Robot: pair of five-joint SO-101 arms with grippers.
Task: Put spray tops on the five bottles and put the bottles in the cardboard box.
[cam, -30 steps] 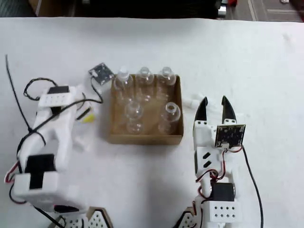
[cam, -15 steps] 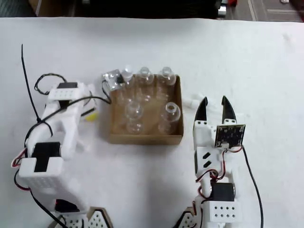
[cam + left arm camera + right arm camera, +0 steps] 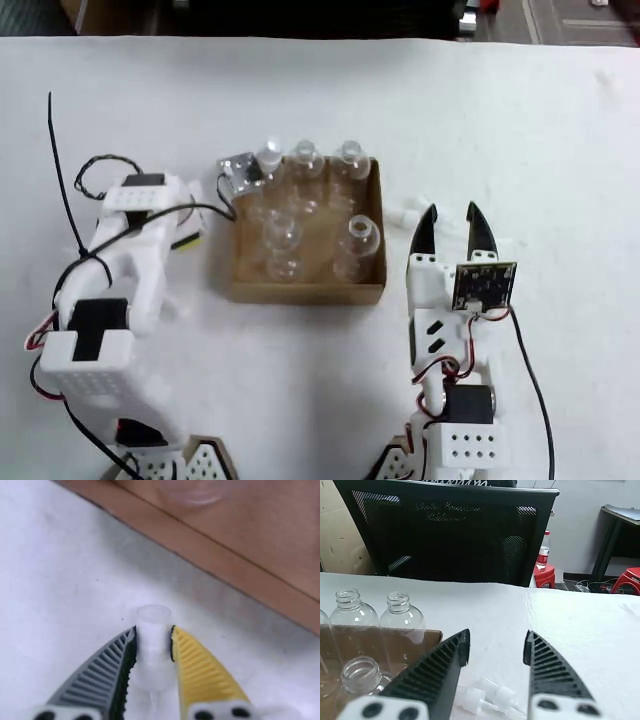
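Over on the left of the high view, the left gripper (image 3: 152, 631) sits low over the white table (image 3: 300, 380), and its grey and yellow fingers are pinched tight on 1 white plastic spray top (image 3: 151, 655), held just off the near wall of the brown cardboard box (image 3: 240, 575).

Moving to the middle, that box (image 3: 305, 293) already holds 5 clear plastic bottles (image 3: 283, 235), 3 in the upper row and 2 below. The 2 lower necks look open, so the capping looks far from finished.

The job in hand, as I read it, is seating this top. It wants lifting clear of the box wall and centring over 1 open neck with its axis upright. Then it should come straight down, because a tilted approach could tip a light bottle.

On the right, the right gripper (image 3: 450, 225) rests with its black fingers spread wide and nothing between them. Loose white spray tops (image 3: 490, 695) lie just ahead of it, beside the box's right wall.
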